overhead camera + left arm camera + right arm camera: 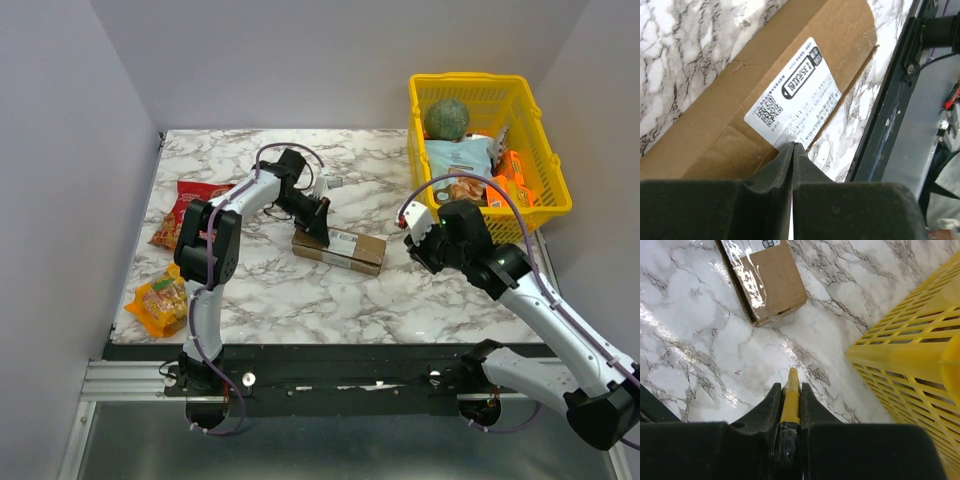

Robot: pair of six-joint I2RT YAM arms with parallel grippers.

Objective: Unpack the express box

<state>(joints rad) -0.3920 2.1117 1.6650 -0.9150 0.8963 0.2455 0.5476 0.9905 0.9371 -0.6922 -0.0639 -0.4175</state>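
Express box (340,250): lying flat at frame centre in the top view, flaps shut, tape strip (747,275) apparently uncut. Unpacking is judged not yet begun.

Left claw (792,147): pressed together, tips set on the edge of the white label (795,90), probably to pin the carton.

Right claw (790,389): held just right of the box, pinched on a yellow stick-shaped tool (789,407). Its tip is aimed at the bench and is likely meant for slitting tape.

Bench (280,290): glossy white marble, grey-veined.

Yellow basket (465,78) is noted upper right. Red snack bag (185,208) and orange snack bag (160,302) are noted at the left edge.

The space is enclosed by plain pale walls.
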